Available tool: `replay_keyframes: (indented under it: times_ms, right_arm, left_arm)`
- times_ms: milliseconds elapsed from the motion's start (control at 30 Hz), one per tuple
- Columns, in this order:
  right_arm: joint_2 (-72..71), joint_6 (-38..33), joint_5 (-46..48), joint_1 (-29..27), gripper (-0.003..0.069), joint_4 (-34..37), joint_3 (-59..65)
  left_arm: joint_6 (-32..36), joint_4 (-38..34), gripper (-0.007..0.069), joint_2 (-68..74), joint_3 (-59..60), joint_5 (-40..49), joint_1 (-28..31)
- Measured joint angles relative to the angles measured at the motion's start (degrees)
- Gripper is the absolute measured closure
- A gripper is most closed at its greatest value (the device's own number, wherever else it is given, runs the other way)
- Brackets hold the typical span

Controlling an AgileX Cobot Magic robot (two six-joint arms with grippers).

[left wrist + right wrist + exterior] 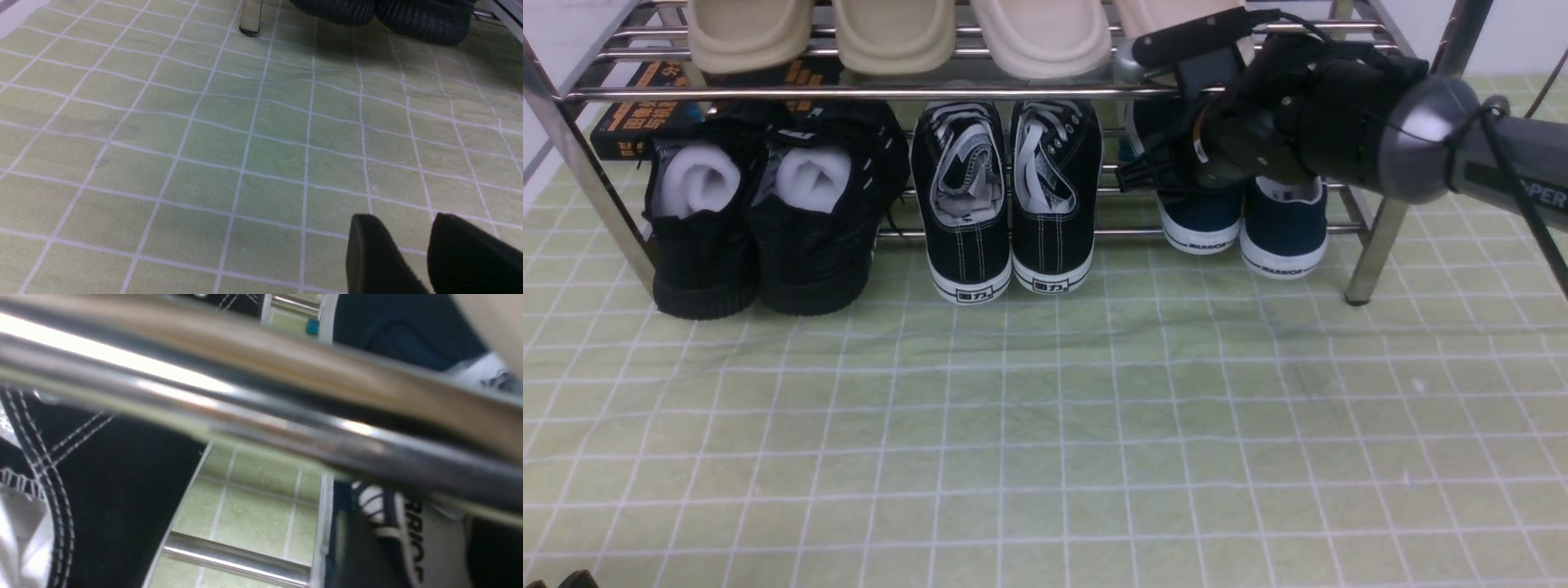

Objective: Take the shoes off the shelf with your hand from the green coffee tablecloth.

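The navy shoes (1241, 224) stand heels out at the right end of the shelf's (849, 92) lower tier, above the green checked tablecloth (1045, 425). My right gripper (1168, 167) reaches under the upper rail and down onto the left navy shoe (433, 547). Its dark fingers (353, 547) stand apart with the printed insole showing between them, so the right gripper (414, 524) reads as open; whether they touch the shoe's wall is unclear. The left gripper (402, 218) hovers low over bare cloth, with a narrow gap between its tips and nothing in it.
Black lace-up sneakers (1005, 196) sit right beside the navy pair, and bulky black shoes (760, 220) stand further left. Beige slippers (894, 33) fill the top tier. A steel rail (261, 408) crosses close over the right wrist. A shelf leg (1372, 245) stands just right of the navy pair.
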Motion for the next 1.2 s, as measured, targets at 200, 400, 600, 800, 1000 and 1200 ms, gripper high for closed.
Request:
replay_keyframes:
  times_ms: [200,400,600,800,1000,1200]
  right_arm:
    - [-0.4,-0.2,0.5,0.0,0.061,1.1,0.0]
    - [-2.1,-0.5,3.4,0.0,0.0602,3.4,0.4]
    - [-5.0,-3.2,6.8,0.0,0.0602,9.0,0.6]
    - [-7.9,-9.6,8.4,-0.1,0.0602,15.9,0.6]
    - [-8.0,-10.8,10.0,-0.1,0.0602,18.4,0.6]
    - [-8.0,-12.4,10.4,-0.1,0.0602,18.9,0.6]
  left_arm:
    - [0.0,0.0,0.0384,0.0,0.0,0.0,0.0]
    - [0.0,0.0,0.0384,0.0,0.0,0.0,0.0]
    - [0.0,0.0,0.0384,0.0,0.0,0.0,0.0]
    - [0.0,0.0,0.0384,0.0,0.0,0.0,0.0]
    - [0.0,0.0,0.0384,0.0,0.0,0.0,0.0]
    - [0.0,0.0,0.0384,0.0,0.0,0.0,0.0]
